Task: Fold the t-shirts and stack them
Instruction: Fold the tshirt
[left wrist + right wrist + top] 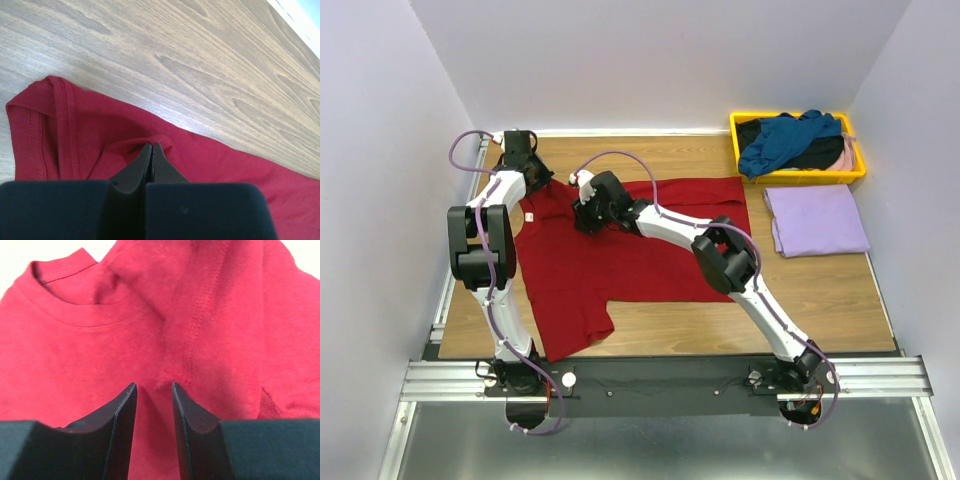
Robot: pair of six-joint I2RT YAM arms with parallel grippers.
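A dark red t-shirt (630, 255) lies spread on the wooden table, its far left part folded up. My left gripper (534, 180) is at the shirt's far left corner. In the left wrist view it (151, 145) is shut on a small raised fold of the red cloth (225, 160), next to a hemmed sleeve (45, 130). My right gripper (586, 216) is near the collar (65, 282). Its jaws (154, 385) stand a little apart, tips pressed onto the red cloth (150, 330) with a small ridge between them. A folded lavender t-shirt (815, 220) lies at the right.
A yellow tray (800, 178) at the back right holds a teal shirt (790, 138), a black one (820, 155) and a pale pink one (846, 155). White walls enclose the table on three sides. Bare wood (800, 300) shows in front of the lavender shirt.
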